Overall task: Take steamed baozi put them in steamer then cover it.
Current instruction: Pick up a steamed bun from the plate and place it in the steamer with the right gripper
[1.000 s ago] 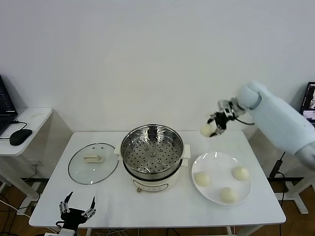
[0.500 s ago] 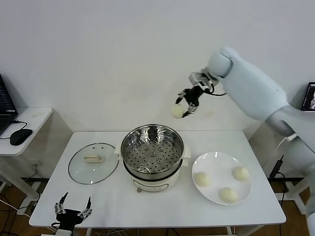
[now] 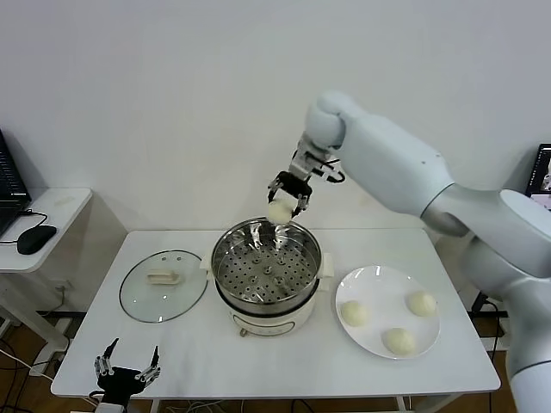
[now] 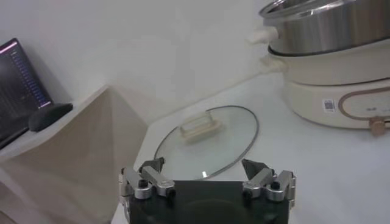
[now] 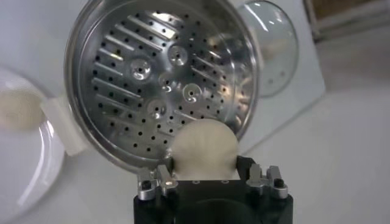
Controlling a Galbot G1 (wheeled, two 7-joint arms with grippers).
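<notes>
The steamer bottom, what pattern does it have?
Shiny steel steamer bottom with small holes and raised ridges; right wrist view.

Cover (image 4: pixel 207 141) beside steamer (image 4: pixel 332 61)

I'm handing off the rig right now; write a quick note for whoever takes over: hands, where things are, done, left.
Right hand: shut on one round cream-white bun, held above the far rim of the shiny steel perforated steamer basket, which holds no buns.
Left hand: open, parked low at the table's near left corner.
Three more buns lie on the flat white plate.
Clear glass lid lies on the table left of the steamer.
Done: first bun picked.
Left: place all four, then cover.
</notes>
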